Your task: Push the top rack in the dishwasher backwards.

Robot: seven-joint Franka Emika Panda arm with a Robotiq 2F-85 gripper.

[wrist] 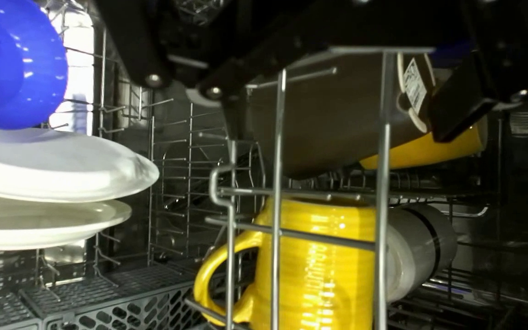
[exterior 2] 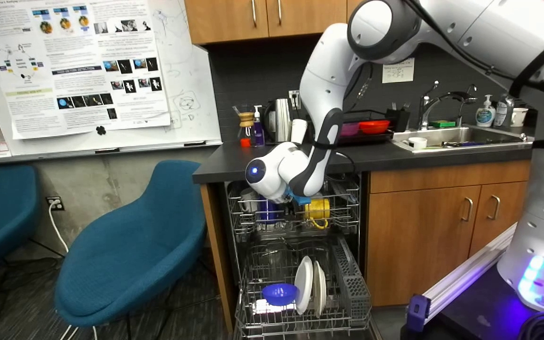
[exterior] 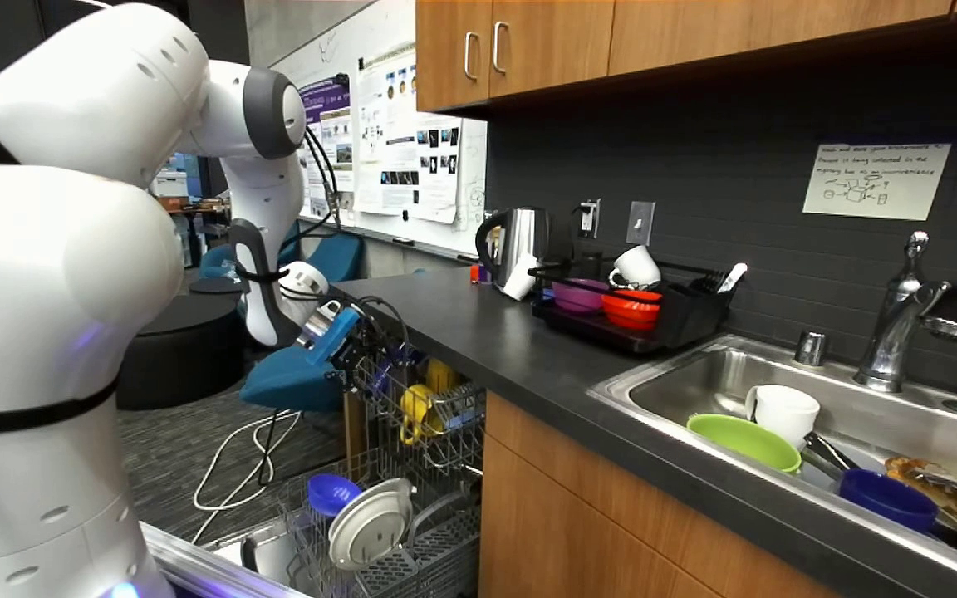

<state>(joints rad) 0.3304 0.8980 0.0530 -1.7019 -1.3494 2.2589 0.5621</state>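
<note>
Grey metal wire-grid top rack (wrist: 277, 231) is gleaming; yellow cylindrical ceramic mug (wrist: 321, 275) is showing glossy glaze; blue curved cloth chair (exterior 2: 125, 264) is looking matt.

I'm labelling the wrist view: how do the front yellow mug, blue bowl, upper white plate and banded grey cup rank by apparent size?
1. Front yellow mug, cut off below
2. Blue bowl and upper white plate: too alike to rank, both cut off at left
3. Banded grey cup

Looks like lab/office kitchenette: dishwasher (exterior 2: 295, 236) bottom centre, stainless sink (exterior 2: 475, 135) mid-right, research posters (exterior 2: 80, 71) on whiteboard (exterior 2: 187, 78) upper left.
</note>
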